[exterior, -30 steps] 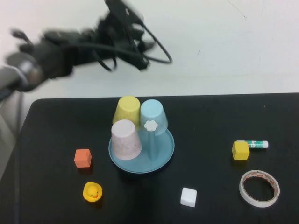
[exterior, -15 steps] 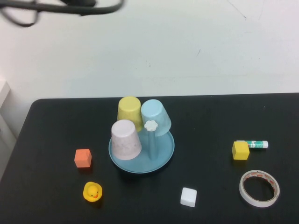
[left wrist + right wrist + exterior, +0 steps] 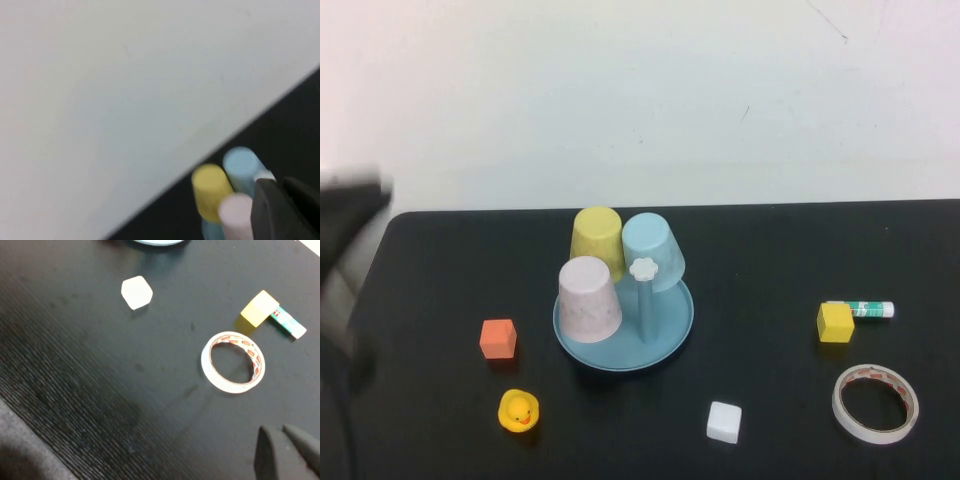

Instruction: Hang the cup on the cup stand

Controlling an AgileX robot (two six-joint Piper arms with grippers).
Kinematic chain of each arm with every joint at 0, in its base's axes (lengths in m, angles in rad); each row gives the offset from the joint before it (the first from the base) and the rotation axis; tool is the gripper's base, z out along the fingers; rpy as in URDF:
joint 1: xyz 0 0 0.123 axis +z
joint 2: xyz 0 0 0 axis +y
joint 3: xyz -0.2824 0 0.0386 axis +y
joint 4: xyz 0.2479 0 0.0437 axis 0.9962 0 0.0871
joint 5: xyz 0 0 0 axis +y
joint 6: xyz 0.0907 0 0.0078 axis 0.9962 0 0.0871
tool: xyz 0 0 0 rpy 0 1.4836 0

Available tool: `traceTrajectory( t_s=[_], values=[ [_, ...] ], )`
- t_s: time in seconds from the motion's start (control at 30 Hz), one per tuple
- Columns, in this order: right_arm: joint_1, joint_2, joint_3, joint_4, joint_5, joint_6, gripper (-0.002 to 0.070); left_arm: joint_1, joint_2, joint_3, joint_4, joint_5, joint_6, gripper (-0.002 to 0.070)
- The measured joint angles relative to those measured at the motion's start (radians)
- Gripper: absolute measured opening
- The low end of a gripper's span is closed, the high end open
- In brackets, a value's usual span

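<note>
Light blue cup (image 3: 652,250) is seen hung upside down on the cup stand (image 3: 672,335), rear right peg.
Yellow cup (image 3: 597,236) and pale pink cup (image 3: 587,297) are also seated on the stand; one white-knobbed peg (image 3: 643,269) is left bare. Left gripper (image 3: 285,205) is clenched with nothing in it, held off the stand's left. Right gripper (image 3: 287,450) is clenched, empty, near the tape roll (image 3: 233,361), right of the stand.

No legible text on any object.
</note>
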State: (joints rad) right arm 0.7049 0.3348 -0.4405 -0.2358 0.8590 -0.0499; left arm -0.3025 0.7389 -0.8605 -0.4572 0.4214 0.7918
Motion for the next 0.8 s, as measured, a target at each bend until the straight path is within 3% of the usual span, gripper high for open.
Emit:
traceTrajectory(
  t_s=[0.37, 0.8],
  values=[
    [0.0, 0.0, 0.0, 0.0, -0.005, 0.0, 0.0, 0.0, -0.365, 0.41, -0.017, -0.168, -0.011, 0.0],
    [0.0, 0.0, 0.0, 0.0, -0.007, 0.004, 0.0, 0.0, -0.525, 0.634, -0.026, -0.143, -0.013, 0.0]
  ],
)
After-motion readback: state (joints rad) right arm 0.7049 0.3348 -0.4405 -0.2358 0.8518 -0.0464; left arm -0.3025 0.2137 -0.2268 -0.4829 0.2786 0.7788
